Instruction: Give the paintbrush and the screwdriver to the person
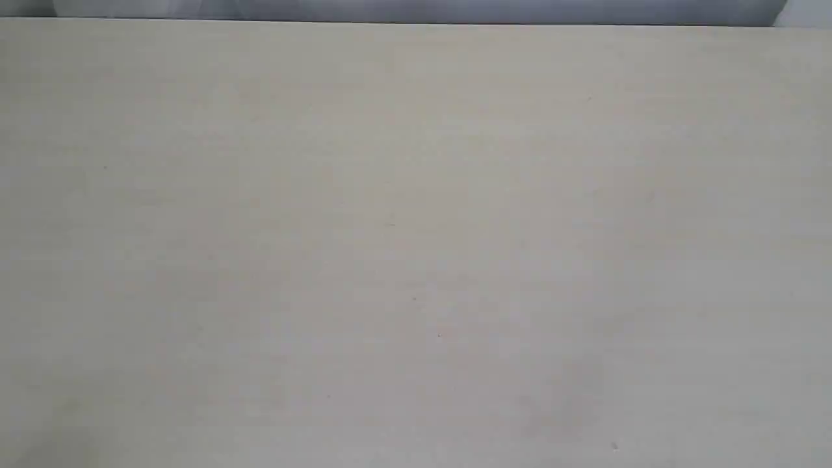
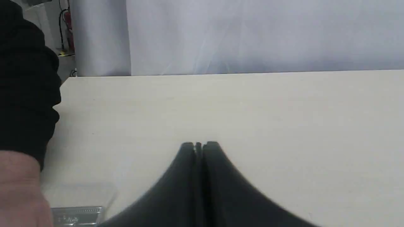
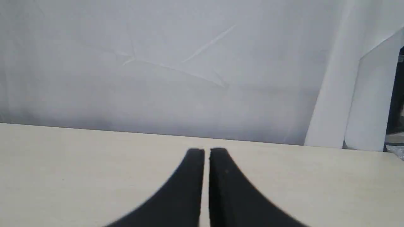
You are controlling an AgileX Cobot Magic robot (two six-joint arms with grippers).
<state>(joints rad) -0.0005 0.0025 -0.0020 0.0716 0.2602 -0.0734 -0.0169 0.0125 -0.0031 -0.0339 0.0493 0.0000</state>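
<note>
The exterior view shows only bare tabletop, with no gripper, tool or hand in it. In the left wrist view my left gripper (image 2: 199,145) is shut with nothing between its black fingers, well above the table. The person (image 2: 19,186) appears at that frame's edge as a bare wrist under a black sleeve (image 2: 26,82). Beside the wrist lies the paintbrush (image 2: 77,216): only its silver band and faint pale bristles show, and its handle is cut off. Whether the hand holds it I cannot tell. My right gripper (image 3: 206,151) is shut and empty. The screwdriver is out of view.
The pale wooden table (image 1: 416,234) fills the exterior view. A white curtain (image 3: 157,63) hangs behind the table's far edge. A red fire extinguisher (image 2: 68,28) stands far off past the table corner.
</note>
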